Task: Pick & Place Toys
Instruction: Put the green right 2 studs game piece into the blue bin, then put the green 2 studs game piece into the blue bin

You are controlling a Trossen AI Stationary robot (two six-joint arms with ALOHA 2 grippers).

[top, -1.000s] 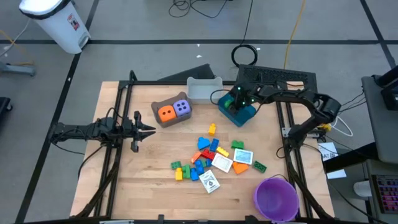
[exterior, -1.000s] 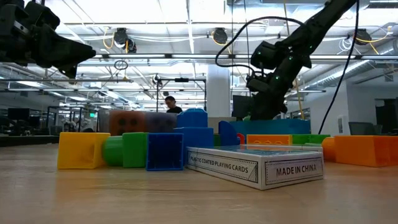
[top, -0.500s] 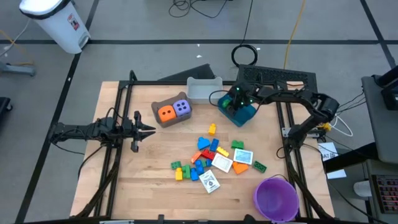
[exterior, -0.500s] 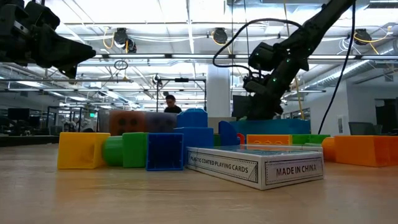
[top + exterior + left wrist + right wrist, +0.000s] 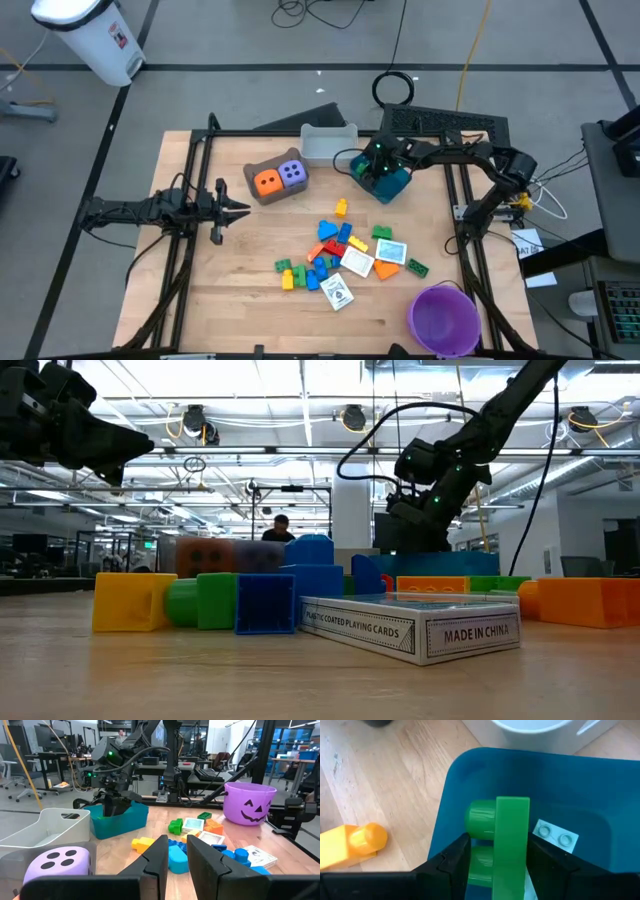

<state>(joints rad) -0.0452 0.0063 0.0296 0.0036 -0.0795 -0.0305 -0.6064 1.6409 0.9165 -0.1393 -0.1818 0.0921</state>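
Observation:
My right gripper (image 5: 372, 168) hangs over the blue bin (image 5: 392, 186) at the far right, shut on a green brick (image 5: 512, 840). In the left wrist view its fingers (image 5: 116, 806) dip to the bin's rim. An orange die (image 5: 266, 181) and a purple die (image 5: 292, 173) sit in the brown bin (image 5: 252, 168). Loose bricks (image 5: 325, 250) and white cards (image 5: 358, 262) lie mid-table. My left gripper (image 5: 243, 209) waits level at the left, its fingers a narrow slit apart, touching nothing. My right gripper pinches the green brick between its two fingers: one finger is on the studded face (image 5: 476, 854), the other on the opposite flat face (image 5: 526, 851). The fingers slant down from the table's right. The brick stands on edge, lifted clear over the blue bin's inside.
A grey bin (image 5: 328, 145) stands left of the blue bin. A pale flat piece (image 5: 555, 836) lies in the blue bin, a yellow brick (image 5: 350, 845) beside it on the table. A purple bowl (image 5: 443, 318) is at the near right, a card box (image 5: 338, 292) near the pile.
My right gripper has sunk a little toward the blue bin and drifted slightly toward the table's left, with the green brick still between its fingers.

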